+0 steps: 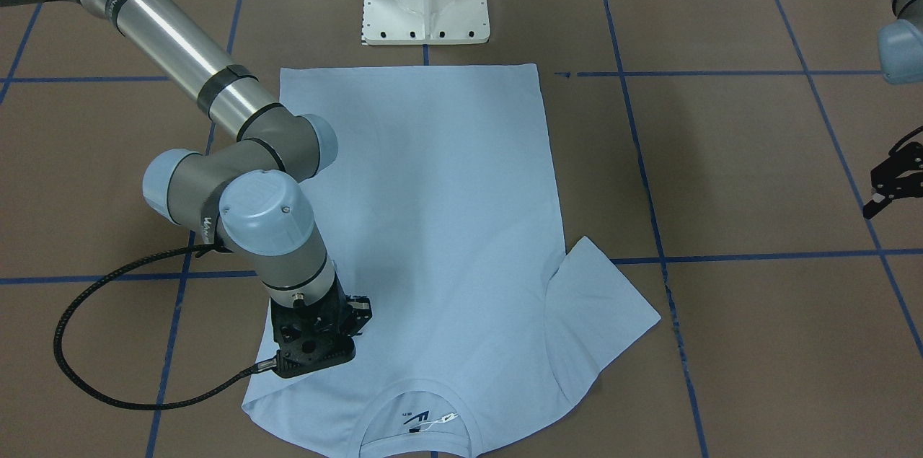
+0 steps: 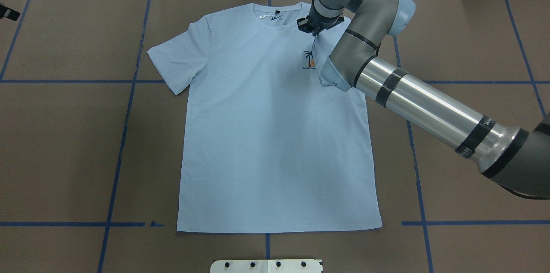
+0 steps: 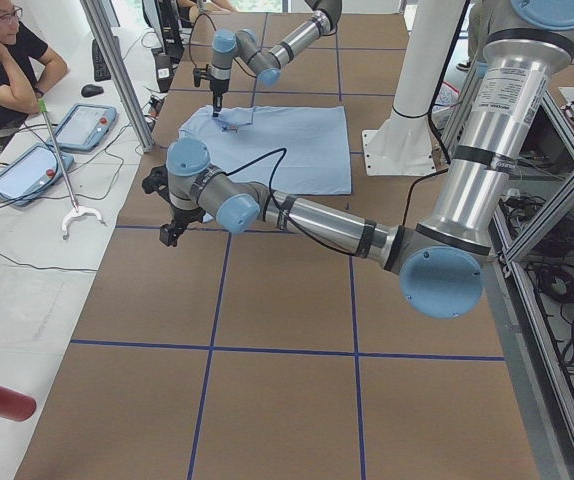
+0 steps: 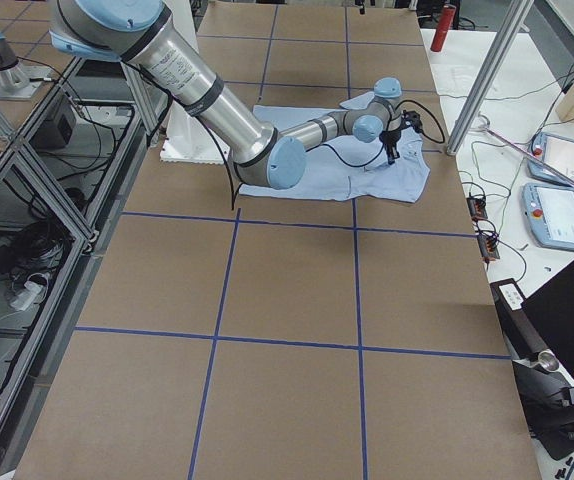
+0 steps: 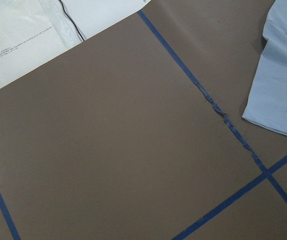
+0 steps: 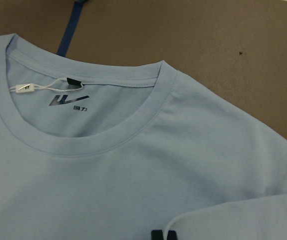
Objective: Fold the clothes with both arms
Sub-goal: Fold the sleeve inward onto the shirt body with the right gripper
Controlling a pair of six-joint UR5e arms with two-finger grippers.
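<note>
Pale-blue T-shirt (image 2: 275, 135) lies flat mid table (image 2: 64, 135), collar toward the far edge. Right gripper (image 2: 313, 29) is down at the shoulder beside the collar. Left gripper (image 1: 885, 190) hangs near the left end. For these 2, apart or together: apart.

Blocked: right arm (image 2: 421, 105) lies over T-shirt (image 2: 266, 144) right-side shoulder. Passable: bare table (image 2: 64, 144) along left-side sleeve, hem.

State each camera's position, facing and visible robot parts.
Front-facing: opposite robot, steeply down; right arm over T-shirt, left pincer.
Overhead: behind robot, looking down; right arm.
Exterior left: robot's left end; left arm near.
Exterior right: opposite end; right arm near.
Left wrist: table, sleeve; no body.
Right wrist: collar; gripper fingertips.
Shared: front-facing, overhead show pedestal.
</note>
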